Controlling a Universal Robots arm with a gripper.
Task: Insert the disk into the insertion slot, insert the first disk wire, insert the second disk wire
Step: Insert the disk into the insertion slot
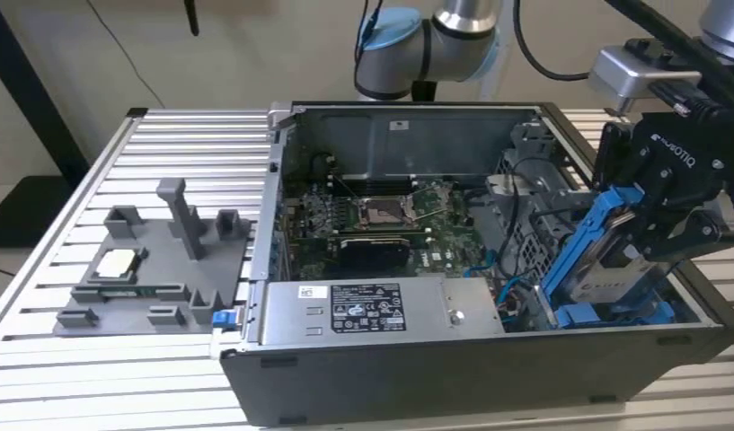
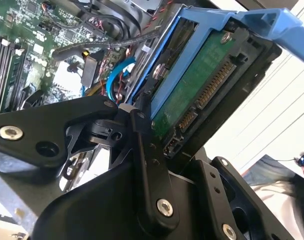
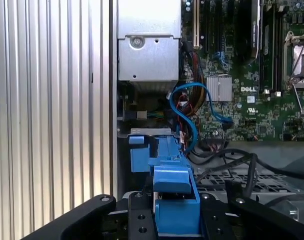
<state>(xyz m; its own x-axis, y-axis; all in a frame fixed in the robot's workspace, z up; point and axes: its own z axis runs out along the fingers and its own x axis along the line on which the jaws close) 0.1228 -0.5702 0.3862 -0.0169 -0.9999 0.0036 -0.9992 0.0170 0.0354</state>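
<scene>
Gripping the disk (image 1: 606,260) by its upper end, the tool (image 1: 668,211) is clamped on the blue frame, 1 black finger (image 2: 148,150) pressed to each flat side. The disk hangs at the end of the open computer case (image 1: 463,377) that lies on the exterior view's right. It stands nearly upright. Its lower end is already below the case rim, at the mouth of the slot (image 1: 532,254), the perforated grey metal bay. I cannot tell whether it has entered the guides.

In the second wrist view the green circuit board and the connector edge face the tool, so the plug end looks to be staying uppermost, which suits the wiring.

To do this step well, I would judge that the disk must be kept upright: the blue rails should run parallel to the bay walls before any push, or the frame may jam. A looping blue cable (image 3: 187,112) and black cables (image 3: 226,162) lie inside the case just beside the bay; the disk should go down without pinching them. A straight, slow, even descent seems best.
</scene>
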